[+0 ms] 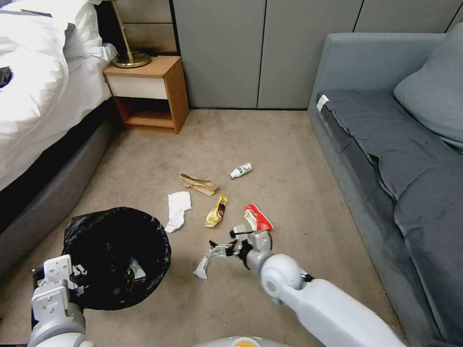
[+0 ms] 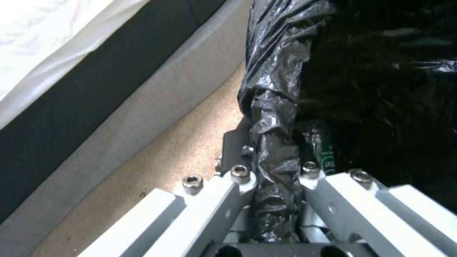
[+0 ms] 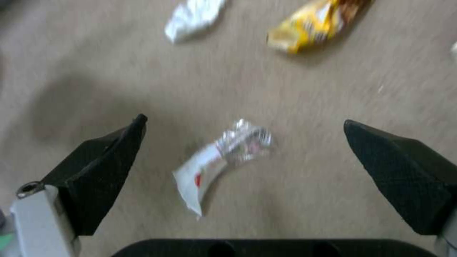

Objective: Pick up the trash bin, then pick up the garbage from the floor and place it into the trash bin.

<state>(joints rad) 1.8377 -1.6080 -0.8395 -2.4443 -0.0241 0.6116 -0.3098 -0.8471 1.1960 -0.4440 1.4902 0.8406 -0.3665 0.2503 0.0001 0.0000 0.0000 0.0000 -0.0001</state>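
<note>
The trash bin (image 1: 115,255), lined with a glossy black bag, is at my lower left. My left gripper (image 1: 72,277) is shut on its bag-covered rim (image 2: 274,142); a green-labelled bottle (image 2: 328,160) lies inside. My right gripper (image 1: 219,248) is open low over the carpet, directly above a silver-white wrapper (image 1: 202,267). In the right wrist view that wrapper (image 3: 224,157) lies between the spread black fingers (image 3: 109,167). More garbage lies beyond: white paper (image 1: 177,209), a yellow wrapper (image 1: 216,211), a red wrapper (image 1: 256,218), a brown paper bag (image 1: 198,184) and a small bottle (image 1: 240,170).
A bed (image 1: 43,96) with a grey base runs along the left, close beside the bin. A wooden nightstand (image 1: 149,91) with a brass lamp stands at the back. A grey sofa (image 1: 395,159) fills the right side. Beige carpet (image 1: 289,193) lies between them.
</note>
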